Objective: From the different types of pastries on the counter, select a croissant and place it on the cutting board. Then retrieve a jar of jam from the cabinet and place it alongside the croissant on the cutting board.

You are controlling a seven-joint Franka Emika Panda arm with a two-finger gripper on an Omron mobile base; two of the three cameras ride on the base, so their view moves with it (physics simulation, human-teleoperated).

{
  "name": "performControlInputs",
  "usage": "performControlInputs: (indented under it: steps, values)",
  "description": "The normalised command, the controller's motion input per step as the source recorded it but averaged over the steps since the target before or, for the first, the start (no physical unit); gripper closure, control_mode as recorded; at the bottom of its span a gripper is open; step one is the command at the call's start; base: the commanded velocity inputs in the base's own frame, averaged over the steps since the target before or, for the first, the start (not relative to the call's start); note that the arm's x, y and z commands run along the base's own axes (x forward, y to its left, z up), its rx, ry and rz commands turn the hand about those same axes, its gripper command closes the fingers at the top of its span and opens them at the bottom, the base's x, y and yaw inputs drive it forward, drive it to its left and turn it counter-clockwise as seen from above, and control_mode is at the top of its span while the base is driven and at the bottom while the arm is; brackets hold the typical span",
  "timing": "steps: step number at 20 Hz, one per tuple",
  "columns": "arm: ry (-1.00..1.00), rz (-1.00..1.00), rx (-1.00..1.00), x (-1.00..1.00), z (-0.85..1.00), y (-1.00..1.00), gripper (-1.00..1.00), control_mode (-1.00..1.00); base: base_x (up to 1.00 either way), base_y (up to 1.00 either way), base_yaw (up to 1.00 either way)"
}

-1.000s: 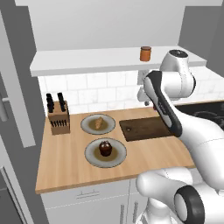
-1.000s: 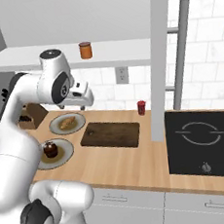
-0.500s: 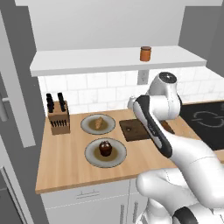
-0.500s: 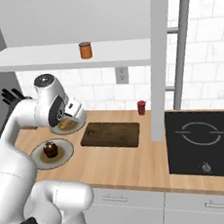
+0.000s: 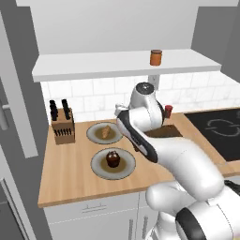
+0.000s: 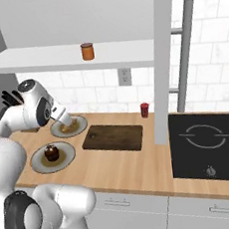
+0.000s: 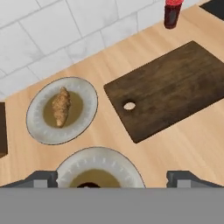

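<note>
Both pincer (image 7: 112, 177) jaws spread wide — arm swung leftward, not yet over the croissant (image 7: 61, 106) plate.

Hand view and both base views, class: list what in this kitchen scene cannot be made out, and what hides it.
- Cupcake: hand view, hidden by the hand's own grey body; only a dark sliver shows.
- Cutting board: left base view, mostly behind the arm.
- Croissant: right base view, largely covered by the arm's hand.
- Claw: hand view, only the two tips show, set wide apart.
- Jar of jam: label too small to read.
</note>
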Motion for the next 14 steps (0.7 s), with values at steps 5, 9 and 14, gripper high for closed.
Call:
performControlInputs:
  steps: [5, 9, 14]
  values:
    - [0.13, 0.0, 0.03, 1.0, -0.12, 0.34, -1.0, -1.0, 0.0, 0.0, 0.0]
    - [0.0, 0.01, 0.0, 0.53, -0.45, 0.29, -1.0, -1.0, 0.0, 0.0, 0.0]
    - [-0.12, 0.05, 0.0, 0.37, -0.86, 0.33, -1.0, -1.0, 0.0, 0.0, 0.0]
